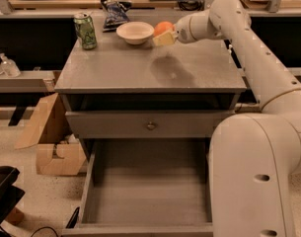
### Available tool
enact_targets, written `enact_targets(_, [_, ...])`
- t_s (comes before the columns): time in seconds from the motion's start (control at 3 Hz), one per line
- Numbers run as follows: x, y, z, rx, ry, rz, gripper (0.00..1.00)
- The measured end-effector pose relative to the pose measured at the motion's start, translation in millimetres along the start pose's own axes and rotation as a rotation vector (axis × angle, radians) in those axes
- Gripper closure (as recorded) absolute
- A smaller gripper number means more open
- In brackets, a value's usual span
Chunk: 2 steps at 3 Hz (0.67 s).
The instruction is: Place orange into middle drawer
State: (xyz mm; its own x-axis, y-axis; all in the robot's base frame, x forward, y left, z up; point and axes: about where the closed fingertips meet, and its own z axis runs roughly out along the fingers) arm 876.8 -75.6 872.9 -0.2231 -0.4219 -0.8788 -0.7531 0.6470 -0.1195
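The orange [163,27] is at the back of the cabinet top, just right of the white bowl [135,32]. My gripper [165,37] reaches in from the right and is shut on the orange, with its pale fingers [162,39] under and around the fruit. The orange hangs a little above the top and casts a shadow there. The middle drawer [147,191] is pulled fully open low at the front, and its bare grey floor holds nothing. My white arm [258,68] runs down the right side.
A green can [85,31] and a dark snack bag [114,12] stand at the back left of the cabinet top [115,68]. The shallower drawer front with a round knob [151,126] is closed. A cardboard box [51,154] sits on the floor to the left.
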Motion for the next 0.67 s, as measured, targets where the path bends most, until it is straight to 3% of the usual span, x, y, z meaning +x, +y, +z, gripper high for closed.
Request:
enact_targets(0.33, [-32.7,4.1,-54.3,0.017,-0.018,-0.063,1.00])
enact_targets(0.67, [-59.6,18.8,-148.2,0.070,-0.072,-0.065,1.00])
